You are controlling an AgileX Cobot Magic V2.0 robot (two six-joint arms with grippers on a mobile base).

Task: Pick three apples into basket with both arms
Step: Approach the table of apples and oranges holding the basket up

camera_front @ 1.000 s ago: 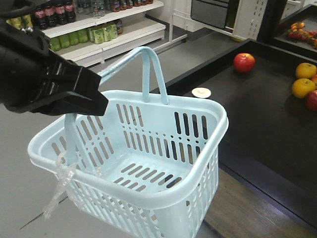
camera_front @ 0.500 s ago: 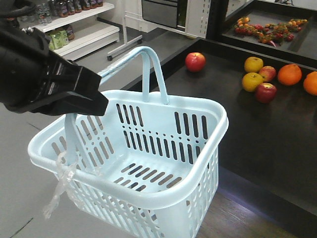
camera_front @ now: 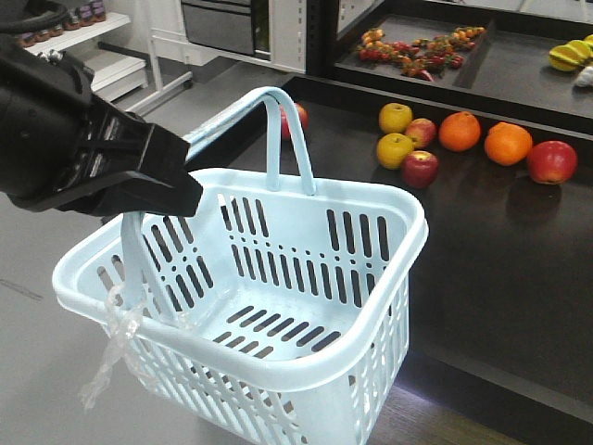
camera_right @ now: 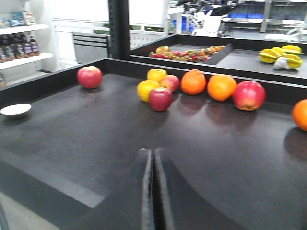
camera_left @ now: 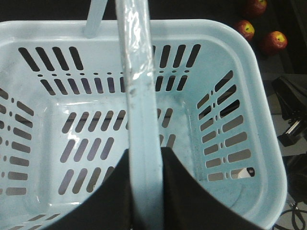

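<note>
Left gripper [camera_left: 145,165] clamped on hoop handle [camera_left: 139,96]; light blue basket [camera_front: 408,232] hangs beneath it. Right gripper [camera_right: 153,154] fingers pressed together over black counter [camera_right: 72,143]. Ahead of it: left apple [camera_right: 89,76], centre apple [camera_right: 160,99], right apple [camera_right: 249,95].

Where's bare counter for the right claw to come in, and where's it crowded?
Free: the wide dark counter from the right claw up to the red apples, plus the gap between the lone red apple and the yellow apples. Crowded: the back ledge, where yellow apples, red apples and oranges bunch together. The basket is empty.
</note>
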